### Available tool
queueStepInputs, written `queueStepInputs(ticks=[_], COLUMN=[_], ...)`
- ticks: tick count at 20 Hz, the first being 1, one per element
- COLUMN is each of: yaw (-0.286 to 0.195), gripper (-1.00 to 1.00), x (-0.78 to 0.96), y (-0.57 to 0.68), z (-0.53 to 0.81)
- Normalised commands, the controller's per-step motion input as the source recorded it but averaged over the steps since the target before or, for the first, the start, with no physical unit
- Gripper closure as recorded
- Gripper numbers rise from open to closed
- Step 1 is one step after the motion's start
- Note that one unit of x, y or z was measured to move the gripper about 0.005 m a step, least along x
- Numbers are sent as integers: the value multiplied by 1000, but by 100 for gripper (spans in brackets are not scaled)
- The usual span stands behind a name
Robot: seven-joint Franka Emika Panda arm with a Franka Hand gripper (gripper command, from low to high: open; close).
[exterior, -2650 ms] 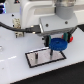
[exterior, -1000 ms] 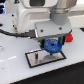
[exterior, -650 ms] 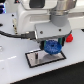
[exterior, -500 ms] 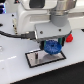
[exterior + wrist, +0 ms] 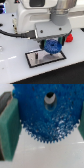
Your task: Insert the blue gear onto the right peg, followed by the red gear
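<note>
The blue gear (image 5: 52, 48) hangs just above the right part of the grey black-edged plate (image 5: 35, 60), and my gripper (image 5: 51, 44) is shut on it. In the wrist view the blue gear (image 5: 47, 114) fills the space between the two green finger pads (image 5: 9, 131), which touch its toothed rim on both sides. Its centre hole (image 5: 49, 100) shows dark. The right peg is hidden under the gear and the hand. A small patch of the red gear (image 5: 69, 37) peeks out past the hand on the exterior view's right.
The plate lies on a white table (image 5: 15, 70). A black cable (image 5: 15, 34) runs in from the exterior view's left toward the arm. The arm's white body (image 5: 37, 15) blocks the back of the scene.
Since the earliest frame the gripper has carried the blue gear toward the exterior view's left and lower, over the plate. In the last second it has barely moved.
</note>
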Motion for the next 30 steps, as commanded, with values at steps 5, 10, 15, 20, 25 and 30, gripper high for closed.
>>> queueStepInputs(ticks=[5, 10, 15, 20, 25, 30], yaw=[0, 0, 0, 0, 0, 0], gripper=[100, 100, 100, 100, 100, 100], x=[174, 128, 122, 151, 253, 262], y=[4, -13, 0, -11, -44, -47], z=[249, 82, 404, 140, -45, -104])
